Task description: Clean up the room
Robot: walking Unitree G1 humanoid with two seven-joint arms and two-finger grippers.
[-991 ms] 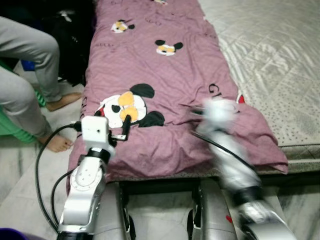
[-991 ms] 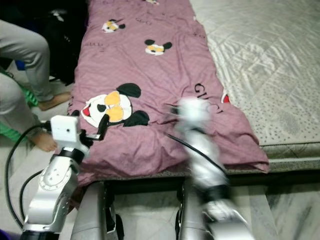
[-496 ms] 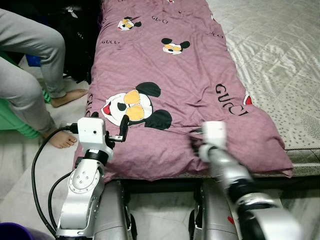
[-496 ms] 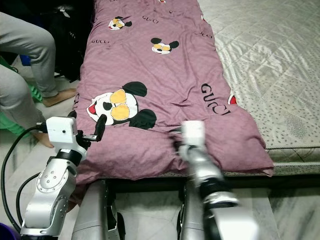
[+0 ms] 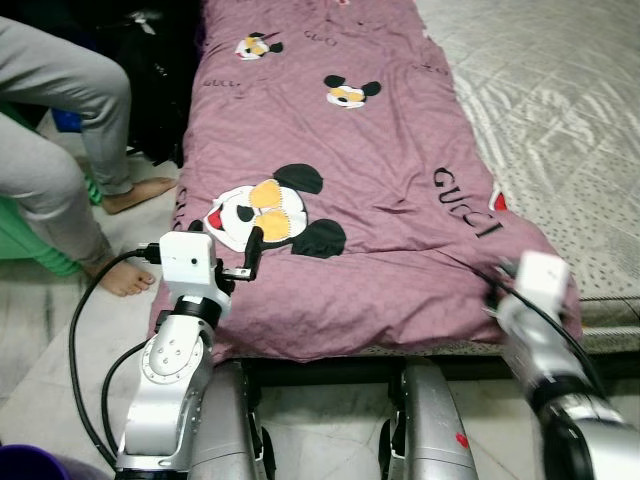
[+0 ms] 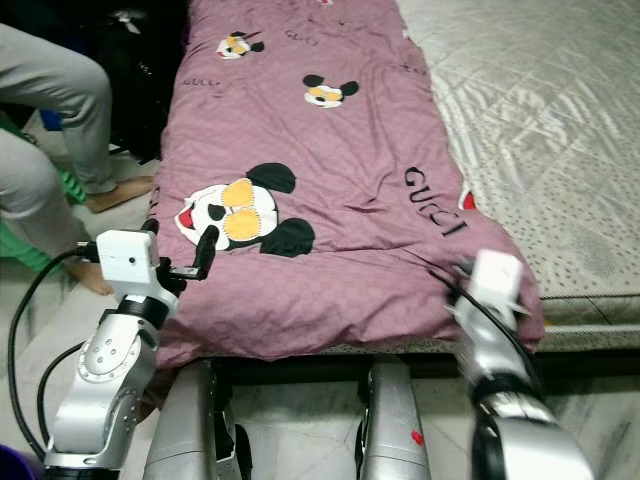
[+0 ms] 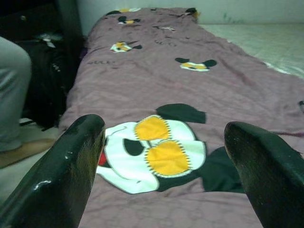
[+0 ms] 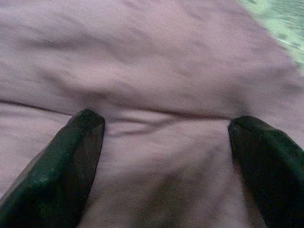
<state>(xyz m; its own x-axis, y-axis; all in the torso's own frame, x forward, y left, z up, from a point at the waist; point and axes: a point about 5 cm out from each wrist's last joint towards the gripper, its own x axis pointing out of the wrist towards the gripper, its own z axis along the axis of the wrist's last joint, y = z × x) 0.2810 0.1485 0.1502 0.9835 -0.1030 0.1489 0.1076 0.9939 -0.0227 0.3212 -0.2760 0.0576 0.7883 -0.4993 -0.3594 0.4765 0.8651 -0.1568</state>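
Observation:
A mauve blanket (image 5: 360, 170) printed with cartoon mouse heads lies lengthwise along the left side of the bed. Its near edge hangs over the bed's front. My left gripper (image 5: 228, 240) is open at the near left corner, its fingers (image 7: 80, 147) spread in front of the big mouse print (image 7: 152, 152). My right gripper (image 8: 166, 123) is open too and hovers close over wrinkled blanket cloth at the near right corner (image 5: 545, 300). Nothing is held between either pair of fingers.
A pale quilted mattress (image 5: 560, 120) takes up the right of the bed. A person in grey trousers sits at the left with bare feet (image 5: 125, 280) on the tiled floor, by a green seat (image 5: 20, 250). A black bag (image 5: 160, 80) stands against the bed's left side.
My right arm has swung rightwards, from the middle of the blanket's near edge to its near right corner. The left arm has stayed put.

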